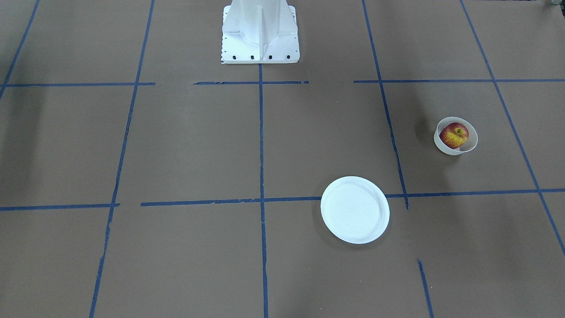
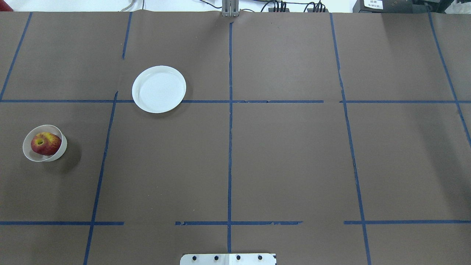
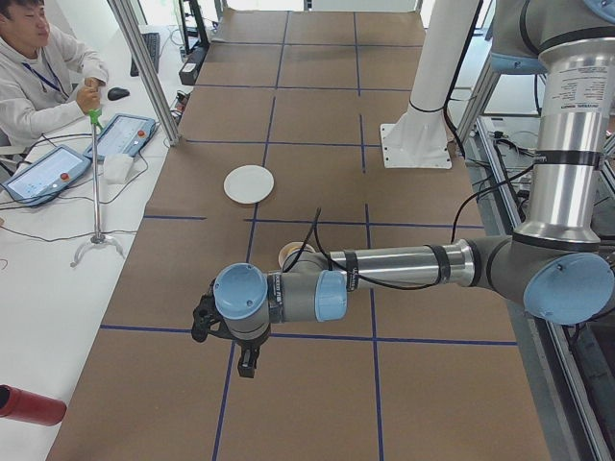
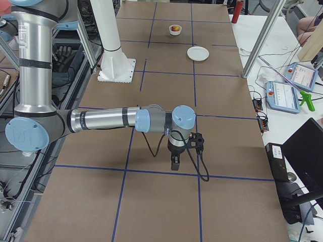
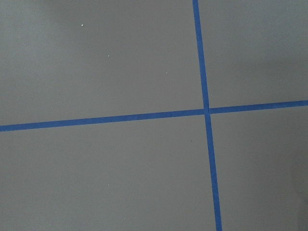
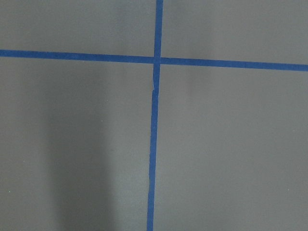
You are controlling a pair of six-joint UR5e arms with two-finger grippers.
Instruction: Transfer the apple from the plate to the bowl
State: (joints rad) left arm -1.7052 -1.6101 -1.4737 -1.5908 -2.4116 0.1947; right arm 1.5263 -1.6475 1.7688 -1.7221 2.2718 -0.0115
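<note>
Saw left gripper (image 3: pixel 248 363) and right gripper (image 4: pixel 174 164) hanging over the table (image 2: pixel 279 154), well apart; could not tell either's spread. Found apple (image 2: pixel 45 143) seated in bowl (image 2: pixel 27 152) at far left, rim tight around it. Noted plate (image 2: pixel 159 89) well apart, edge overlapping a tape line (image 2: pixel 257 101).

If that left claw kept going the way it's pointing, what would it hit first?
Probably the table. The left gripper points straight down, and its wrist camera shows only that brown surface and a tape cross, with nothing else in the way.
</note>
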